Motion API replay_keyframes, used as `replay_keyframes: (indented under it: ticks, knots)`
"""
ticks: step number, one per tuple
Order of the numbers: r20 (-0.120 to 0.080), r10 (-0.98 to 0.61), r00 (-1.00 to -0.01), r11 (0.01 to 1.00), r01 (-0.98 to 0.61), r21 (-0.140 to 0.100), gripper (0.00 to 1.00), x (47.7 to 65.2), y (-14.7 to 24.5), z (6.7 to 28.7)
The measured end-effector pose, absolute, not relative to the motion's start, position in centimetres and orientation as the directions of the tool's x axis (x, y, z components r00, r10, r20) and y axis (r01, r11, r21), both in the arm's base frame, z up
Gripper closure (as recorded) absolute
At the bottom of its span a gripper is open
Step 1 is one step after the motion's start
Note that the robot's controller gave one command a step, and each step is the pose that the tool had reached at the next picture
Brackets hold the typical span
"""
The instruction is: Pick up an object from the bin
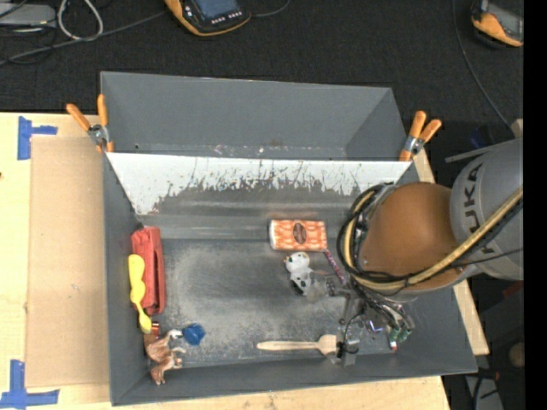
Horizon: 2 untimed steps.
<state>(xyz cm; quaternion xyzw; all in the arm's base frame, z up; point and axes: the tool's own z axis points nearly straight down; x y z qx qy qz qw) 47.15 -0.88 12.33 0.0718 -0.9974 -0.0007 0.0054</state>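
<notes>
My gripper [346,348] is low in the bin's front right corner, under the arm's orange dome. It is right at the broad right end of a pale wooden spoon [291,345], which lies flat along the front wall with its handle pointing left. Whether it touches the spoon I cannot tell. A small black-and-white toy animal [298,272] stands just up and left of the gripper. Behind that toy lies an orange packet [298,234].
Along the left wall lie a red oblong thing [150,266] and a yellow piece [137,287]. A blue ball [193,334] and a small brown figure [162,357] sit in the front left corner. The arm's dome and cables cover the bin's right side.
</notes>
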Motion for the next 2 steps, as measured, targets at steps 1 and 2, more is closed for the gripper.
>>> replay_keyframes:
  ticks: [1, 2]
  knots:
    - [-0.013, -0.055, -0.998, 0.998, -0.055, 0.003, 0.0, 48.2, -1.9, 7.0]
    - [0.006, 0.176, -0.984, 0.984, 0.176, 0.001, 1.0, 46.8, 0.1, 6.9]
